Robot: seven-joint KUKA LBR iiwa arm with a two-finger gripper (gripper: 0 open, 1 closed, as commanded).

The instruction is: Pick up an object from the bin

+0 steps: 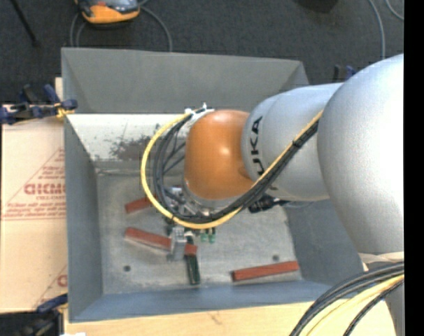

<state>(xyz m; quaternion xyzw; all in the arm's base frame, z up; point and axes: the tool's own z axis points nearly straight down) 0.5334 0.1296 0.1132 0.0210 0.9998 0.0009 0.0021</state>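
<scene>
The gripper (178, 247) is down low in the grey bin (82, 208), at the lower middle of the frame, right by the end of a flat red-brown bar (145, 239), with a small dark stick (192, 269) just below it; I cannot tell if it is spread wide or squeezed tight. To do this well, I think it should sit over one thing only — the bar looks nearest — squeeze it across its thin side and lift straight up; the long red bar (264, 271) at the lower right lies well apart.
</scene>
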